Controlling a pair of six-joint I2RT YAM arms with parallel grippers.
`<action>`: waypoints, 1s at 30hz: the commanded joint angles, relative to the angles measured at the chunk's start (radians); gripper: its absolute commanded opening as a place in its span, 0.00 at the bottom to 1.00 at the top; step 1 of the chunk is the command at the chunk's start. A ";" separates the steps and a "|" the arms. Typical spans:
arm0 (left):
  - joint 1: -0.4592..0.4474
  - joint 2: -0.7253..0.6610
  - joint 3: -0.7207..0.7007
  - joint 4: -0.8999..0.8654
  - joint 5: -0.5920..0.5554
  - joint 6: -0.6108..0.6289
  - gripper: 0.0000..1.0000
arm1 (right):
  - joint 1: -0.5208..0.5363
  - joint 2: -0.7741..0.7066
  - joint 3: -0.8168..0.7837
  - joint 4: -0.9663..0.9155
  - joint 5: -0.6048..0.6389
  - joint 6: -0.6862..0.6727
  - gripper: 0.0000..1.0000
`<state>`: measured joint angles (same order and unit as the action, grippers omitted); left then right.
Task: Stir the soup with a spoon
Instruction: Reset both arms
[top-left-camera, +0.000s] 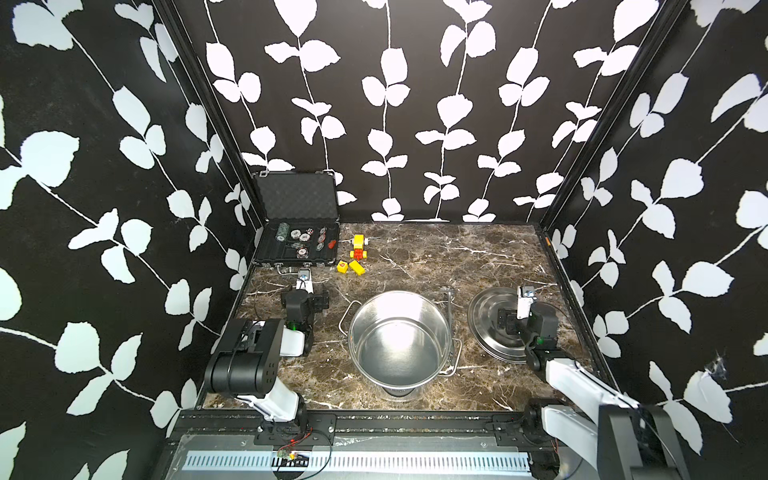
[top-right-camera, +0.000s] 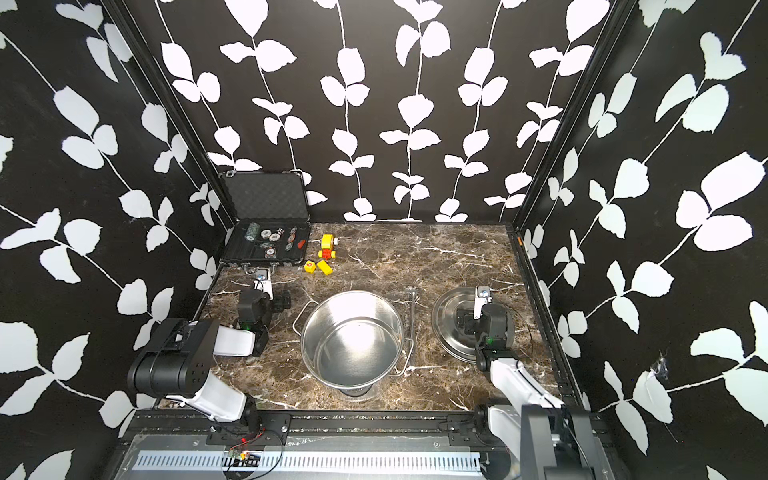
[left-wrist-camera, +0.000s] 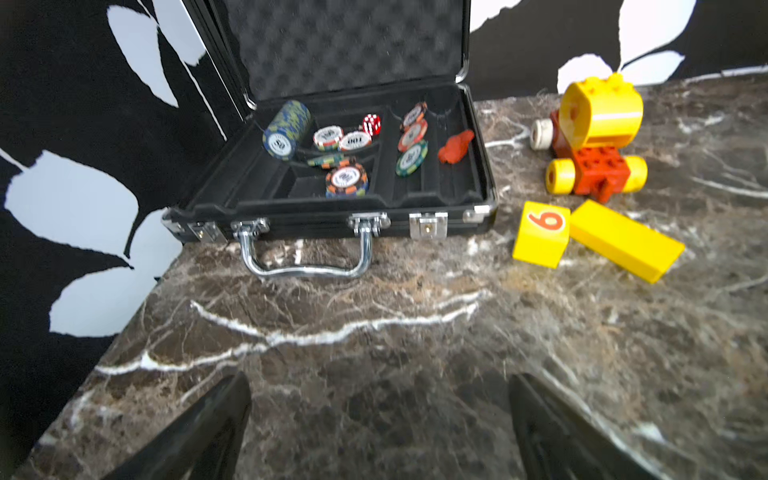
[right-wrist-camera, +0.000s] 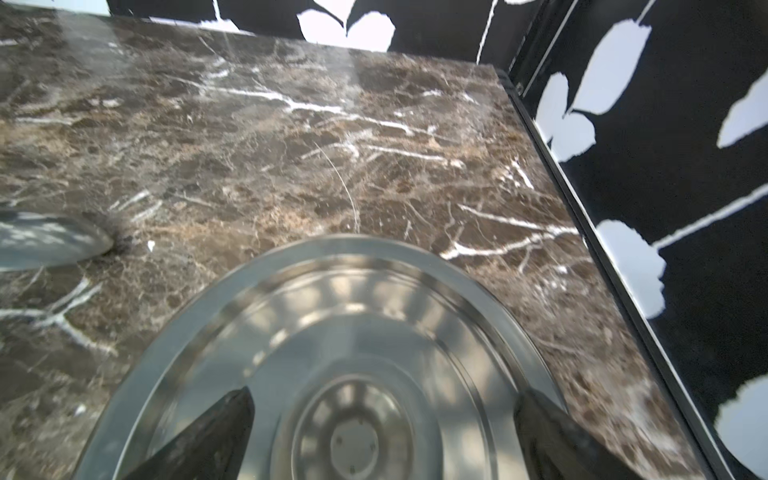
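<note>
A large shiny steel pot (top-left-camera: 397, 338) (top-right-camera: 352, 338) with two wire loop handles stands near the middle of the marble table, and its inside looks bare; no soup shows. The spoon (top-left-camera: 449, 318) (top-right-camera: 412, 320) lies flat on the table just right of the pot, bowl toward the back; its bowl (right-wrist-camera: 45, 243) shows in the right wrist view. My right gripper (right-wrist-camera: 384, 395) (top-left-camera: 509, 318) hangs open over the centre of the flat steel lid (right-wrist-camera: 332, 316), holding nothing. Left of the pot, my left gripper (left-wrist-camera: 380, 382) (top-left-camera: 318, 298) is open over bare marble.
An open black case (top-left-camera: 297, 262) (left-wrist-camera: 332, 224) with poker chips and dice sits at the back left. Yellow and red toy blocks (top-left-camera: 357, 253) (left-wrist-camera: 594, 137) lie beside it. The lid (top-left-camera: 484, 307) rests right of the spoon. Patterned walls close in three sides.
</note>
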<state>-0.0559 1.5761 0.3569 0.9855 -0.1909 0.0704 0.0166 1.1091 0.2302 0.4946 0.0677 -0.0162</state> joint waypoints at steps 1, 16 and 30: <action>0.003 -0.007 0.007 0.008 -0.015 -0.001 0.99 | -0.007 0.072 -0.003 0.292 -0.030 -0.004 1.00; 0.004 -0.010 0.046 -0.072 0.128 0.048 0.99 | -0.009 0.418 0.156 0.386 -0.072 -0.002 0.99; 0.004 -0.011 0.047 -0.075 0.127 0.048 0.99 | -0.010 0.423 0.179 0.340 -0.049 0.007 0.99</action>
<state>-0.0559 1.5761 0.3901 0.9253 -0.0704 0.1066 0.0120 1.5417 0.4030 0.8272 0.0071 -0.0116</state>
